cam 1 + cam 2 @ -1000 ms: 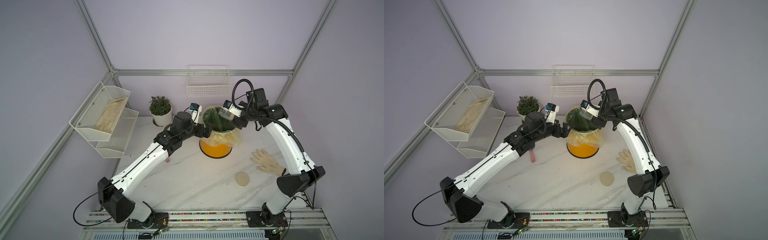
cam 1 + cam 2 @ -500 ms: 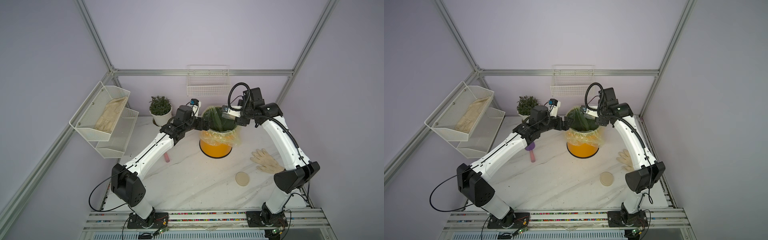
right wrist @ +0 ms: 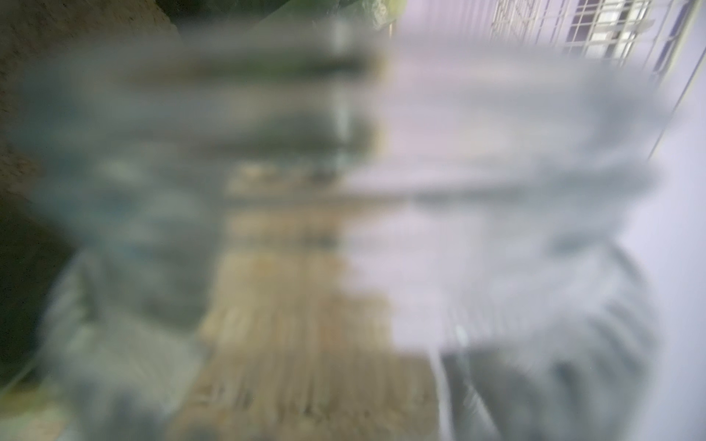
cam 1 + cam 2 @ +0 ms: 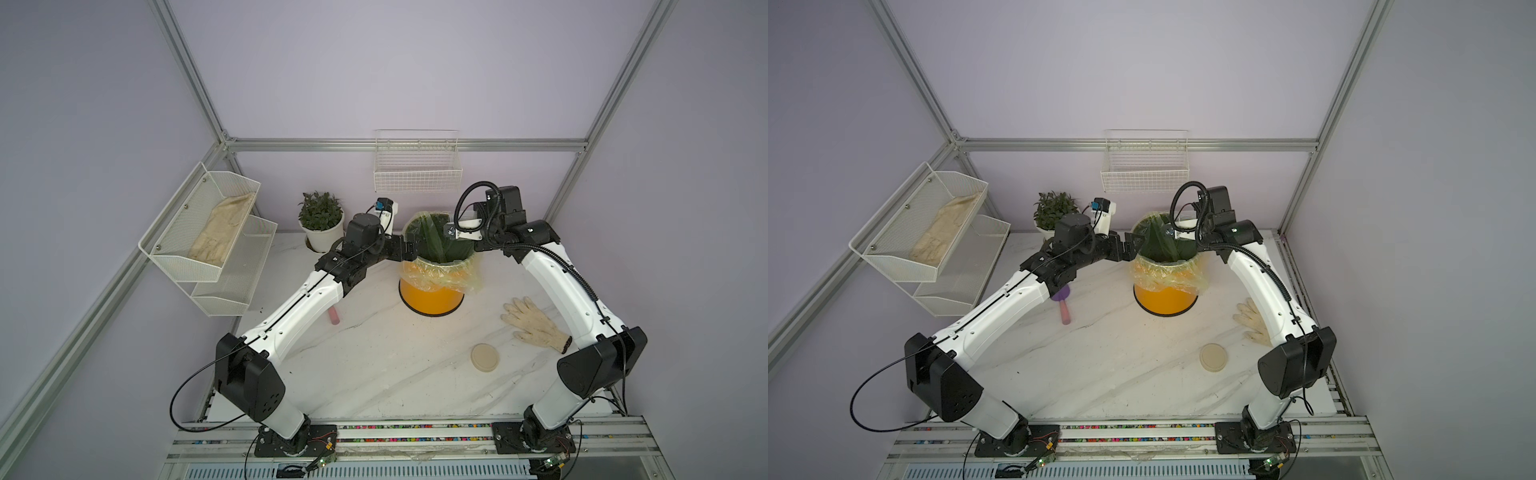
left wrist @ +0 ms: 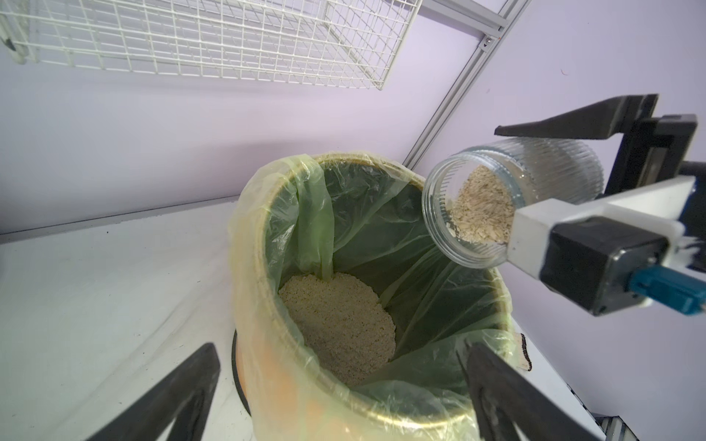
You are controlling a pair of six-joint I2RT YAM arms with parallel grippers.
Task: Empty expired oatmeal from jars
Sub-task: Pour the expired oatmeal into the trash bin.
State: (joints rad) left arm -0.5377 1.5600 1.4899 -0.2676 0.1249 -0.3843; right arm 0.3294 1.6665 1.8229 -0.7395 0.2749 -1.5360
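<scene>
My right gripper (image 5: 510, 183) is shut on the jar (image 5: 512, 202), a clear ribbed jar with no lid, tilted mouth-down over the orange bin (image 4: 430, 295). Pale oatmeal (image 5: 481, 210) lies near the jar's mouth, and a heap of oatmeal (image 5: 340, 324) sits at the bottom of the green liner. In the right wrist view the blurred jar (image 3: 344, 191) fills the picture. My left gripper (image 5: 340, 355) stands open at the bin's near rim (image 5: 252, 267), holding nothing; it shows in both top views (image 4: 409, 246) (image 4: 1133, 245). The beige lid (image 4: 484, 357) lies flat on the table.
A potted plant (image 4: 321, 220) stands behind the left arm. A pale glove (image 4: 534, 326) lies under the right arm. A pink-handled tool (image 4: 1065, 309) lies beside the left forearm. A two-tier mesh rack (image 4: 208, 232) hangs at the left and a wire basket (image 4: 417, 170) on the back wall.
The left arm has stretched out and brought its open gripper a little farther back along the bin's rim. The right arm has shifted slightly with the jar still in its grip.
</scene>
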